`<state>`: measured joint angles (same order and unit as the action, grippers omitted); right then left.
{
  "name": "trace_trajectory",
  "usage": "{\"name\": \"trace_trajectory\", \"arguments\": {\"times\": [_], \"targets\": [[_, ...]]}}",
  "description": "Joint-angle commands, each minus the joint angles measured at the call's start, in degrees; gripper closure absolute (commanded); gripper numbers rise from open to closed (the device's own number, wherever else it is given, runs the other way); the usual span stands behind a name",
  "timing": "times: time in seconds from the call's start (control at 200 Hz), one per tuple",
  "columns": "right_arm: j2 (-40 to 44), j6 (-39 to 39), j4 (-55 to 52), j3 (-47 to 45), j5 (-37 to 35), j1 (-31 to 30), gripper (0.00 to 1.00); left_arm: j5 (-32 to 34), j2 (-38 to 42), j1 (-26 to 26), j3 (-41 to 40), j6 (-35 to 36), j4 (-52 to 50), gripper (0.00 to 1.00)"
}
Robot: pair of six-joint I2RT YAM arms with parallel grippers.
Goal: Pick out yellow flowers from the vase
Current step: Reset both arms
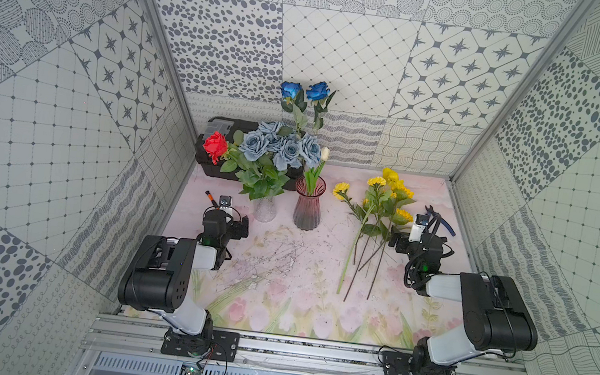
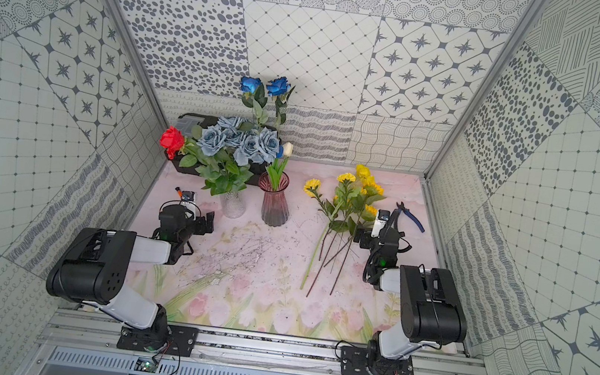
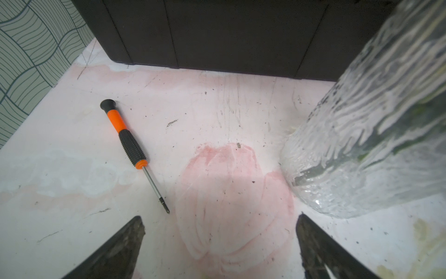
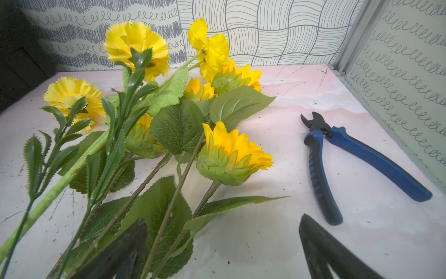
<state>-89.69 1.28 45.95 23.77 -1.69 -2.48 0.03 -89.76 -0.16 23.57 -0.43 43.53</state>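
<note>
Left arm [image 1: 163,276] and right arm [image 1: 488,317] are built alike: black joint housings joined by white link covers. The left shoulder housing has a cluster of small round holes. Each base stands on a black plate [image 1: 226,343] screwed to the aluminium rail [image 1: 308,357] along the near edge of the tabletop. Thin red and black wires loop below the plates. Black cables run along the right forearm. A green indicator [image 1: 425,267] glows at each wrist. The fingers [image 3: 115,251] are dark, tapered and scuffed.

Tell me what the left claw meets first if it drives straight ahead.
Likely the black box: the left claw points between the screwdriver and the clear vase, though depth is unclear.
</note>
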Motion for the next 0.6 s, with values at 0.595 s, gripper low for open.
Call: {"name": "trace_trajectory", "arguments": {"times": [0.595], "targets": [[0.48,-0.14,1.42,0.18,0.26,0.06,0.02,0.77,-0.24,0.16,0.51,1.22,3.32,0.02]]}}
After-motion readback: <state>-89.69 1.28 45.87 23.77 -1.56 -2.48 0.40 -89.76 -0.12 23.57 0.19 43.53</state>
